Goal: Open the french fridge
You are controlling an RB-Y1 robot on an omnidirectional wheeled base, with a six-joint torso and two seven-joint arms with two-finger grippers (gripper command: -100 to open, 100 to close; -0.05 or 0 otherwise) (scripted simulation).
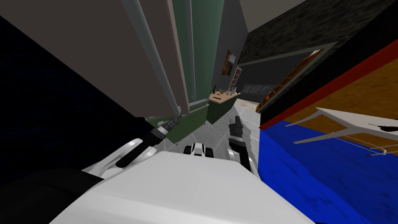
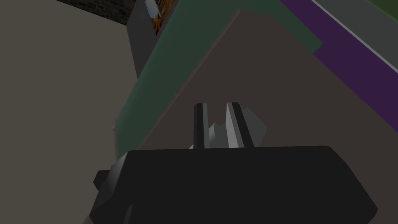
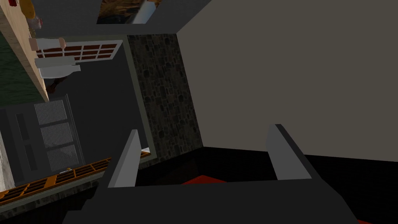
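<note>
Head view has the fridge door, a tall grey-brown panel, rising up and to the left, with a long pale handle running along its edge. The left gripper sits at the door's lower end, right at the foot of that handle.

Left wrist view adds what the head camera cannot resolve. Its two fingers stand close together with a pale grey piece pinched between them, so I judge them clamped on the handle, close against the door's face.

Right wrist view gives the other missing detail. The right gripper has its fingers wide apart with nothing between them. In the head view it hangs well apart from the door.

The door is likely rigid, heavy and held by a seal, so it should resist at first and then swing on its hinge. The handle looks like a stiff, smooth bar. Thin fingers could slide along it, so the pull should follow the door's arc.
</note>
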